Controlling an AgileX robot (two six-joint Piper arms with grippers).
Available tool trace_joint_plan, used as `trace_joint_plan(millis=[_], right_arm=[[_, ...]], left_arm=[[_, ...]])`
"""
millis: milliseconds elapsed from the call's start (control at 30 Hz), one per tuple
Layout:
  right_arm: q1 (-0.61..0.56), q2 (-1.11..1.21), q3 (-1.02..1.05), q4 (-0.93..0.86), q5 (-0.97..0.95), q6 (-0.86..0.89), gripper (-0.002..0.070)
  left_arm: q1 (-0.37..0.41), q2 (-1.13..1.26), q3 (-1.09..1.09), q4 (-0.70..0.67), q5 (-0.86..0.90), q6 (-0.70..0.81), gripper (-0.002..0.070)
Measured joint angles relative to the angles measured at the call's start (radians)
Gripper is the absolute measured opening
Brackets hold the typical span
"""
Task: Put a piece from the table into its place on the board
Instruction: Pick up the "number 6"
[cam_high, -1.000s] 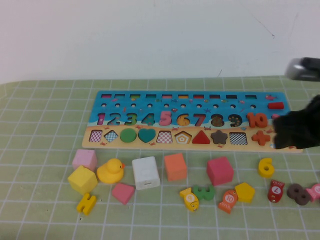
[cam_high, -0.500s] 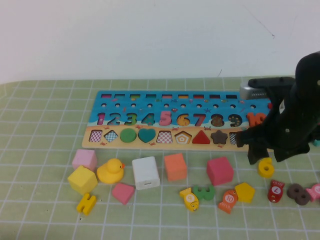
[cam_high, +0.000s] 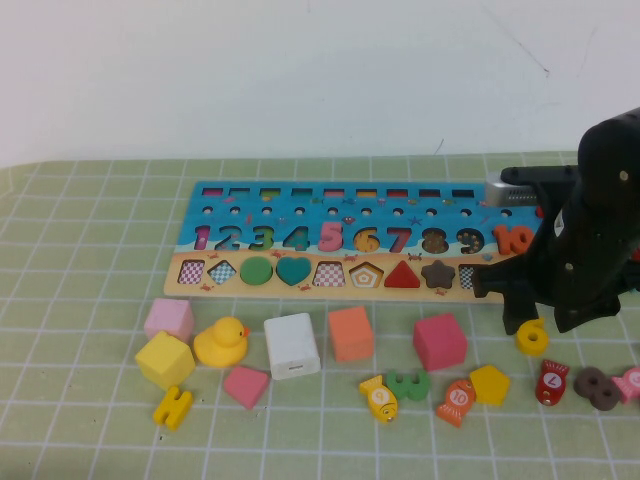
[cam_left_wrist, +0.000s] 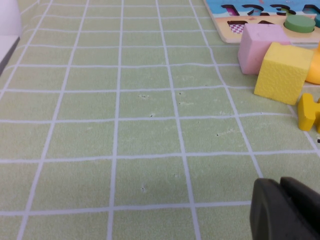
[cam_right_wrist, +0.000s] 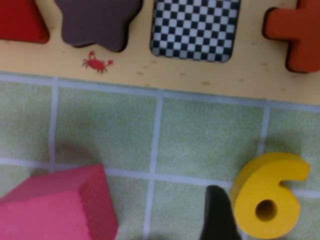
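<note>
Now, right gripper (cam_high: 535, 325): poised over the yellow 6 (cam_high: 531, 336), one dark fingertip (cam_right_wrist: 216, 215) just beside it; it is open.
Yellow 6: flat on the green mat (cam_high: 90, 300), near the board (cam_high: 370, 235), below the orange plus (cam_high: 521, 275).
Left gripper (cam_left_wrist: 287, 210): parked over the mat, well apart from the yellow 6; shut, empty.
Step, judged: approach for pickup.
Next: straddle the yellow 6, close, lift toward its slot.

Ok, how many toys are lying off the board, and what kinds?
Cubes: 5
Fish: 4
Numbers: 3
Flat shapes: 2
Duck: 1
Yellow H piece: 1
Total: 16
Right gripper hovers open over the yellow 6; left gripper sits over bare mat.
</note>
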Motion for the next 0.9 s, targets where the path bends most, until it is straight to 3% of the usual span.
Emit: trace_joint_plan(millis=[900], right_arm=[[0.000, 0.000, 0.000, -0.009, -0.049, 0.007, 0.0391]], left_arm=[[0.000, 0.000, 0.000, 0.000, 0.000, 0.000, -0.0002]])
